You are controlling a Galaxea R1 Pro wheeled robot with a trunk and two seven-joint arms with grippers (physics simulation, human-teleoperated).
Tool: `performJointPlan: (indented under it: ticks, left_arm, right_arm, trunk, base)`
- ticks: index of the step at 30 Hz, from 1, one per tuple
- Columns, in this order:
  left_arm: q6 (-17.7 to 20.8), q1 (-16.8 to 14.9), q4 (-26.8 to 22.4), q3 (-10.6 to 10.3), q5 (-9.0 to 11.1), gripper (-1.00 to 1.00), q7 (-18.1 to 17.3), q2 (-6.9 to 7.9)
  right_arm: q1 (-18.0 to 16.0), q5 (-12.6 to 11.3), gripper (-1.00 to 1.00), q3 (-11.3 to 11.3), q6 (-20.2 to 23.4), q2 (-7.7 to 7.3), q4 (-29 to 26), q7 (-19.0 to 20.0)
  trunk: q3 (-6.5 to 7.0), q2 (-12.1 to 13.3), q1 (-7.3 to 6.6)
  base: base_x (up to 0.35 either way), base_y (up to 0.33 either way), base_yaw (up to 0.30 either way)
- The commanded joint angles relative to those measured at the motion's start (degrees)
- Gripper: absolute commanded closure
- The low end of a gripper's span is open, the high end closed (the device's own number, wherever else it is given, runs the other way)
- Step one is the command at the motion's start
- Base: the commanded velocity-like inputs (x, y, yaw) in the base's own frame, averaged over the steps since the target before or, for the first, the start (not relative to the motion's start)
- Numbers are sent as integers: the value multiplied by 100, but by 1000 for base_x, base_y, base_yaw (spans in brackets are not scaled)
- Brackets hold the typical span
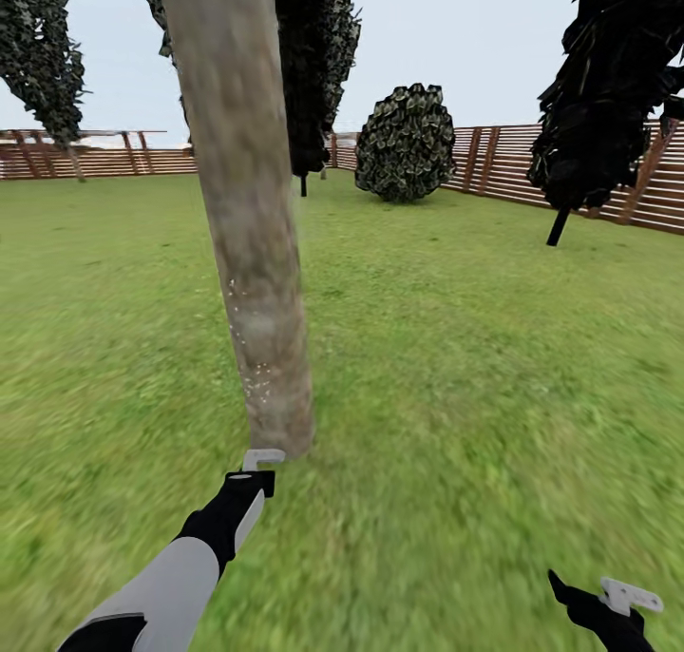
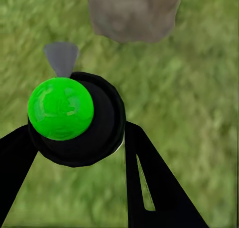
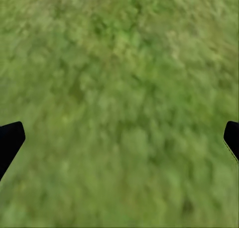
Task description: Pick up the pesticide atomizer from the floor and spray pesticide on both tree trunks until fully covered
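Atomizer: The pesticide atomizer (image 2: 79, 123) sits between the fingers of your left gripper (image 2: 74, 138); the left wrist view shows a round black body with a bright green cap and a grey nozzle cone aimed toward the trunk base.
Handling: It looks small, rigid and light, with a smooth rounded body that could twist or slip in the gripper. By the look of it, the black barrel below the cap is the place to hold it, as you have it now, with the nozzle left free.
Left gripper: Clamped on the atomizer, and in the head view just short of the foot of the tree trunk (image 1: 249, 224), low over the grass (image 1: 456, 424).
Pesticide: Whitish specks of pesticide (image 1: 255, 381) dot the lower trunk along its left edge; the upper bark looks bare, so this trunk reads as only partly covered.
Right gripper: Your right gripper (image 1: 608, 603) hangs low at the right over the lawn, fingers spread wide and holding nothing.
Count: One atomizer; two grippers; one thick mottled trunk close up, with grey-green trees far left by the fence (image 1: 560, 172) and behind the middle black-leaved tree; two black-leaved trees; one round bush (image 1: 406, 143).
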Motion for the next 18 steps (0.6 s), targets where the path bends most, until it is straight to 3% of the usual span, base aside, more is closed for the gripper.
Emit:
performJointPlan:
  ticks: [1,11,18]
  left_arm:
    - [0,0,-1,-1,-3,100,1,1]
    - [2,0,-1,-1,-3,100,4,2]
    - [0,0,-7,-1,-3,100,4,2]
  right_arm:
    - [0,0,-100,0,0,0,0,0]
    - [0,0,-100,0,0,0,0,0]
    - [0,0,-100,0,0,0,0,0]
  trunk:
    - [0,0,0]
    - [0,0,0]
    - [0,0,0]
  base:
    - [96,-270,73]
    - [96,-270,9]
    - [96,-270,213]
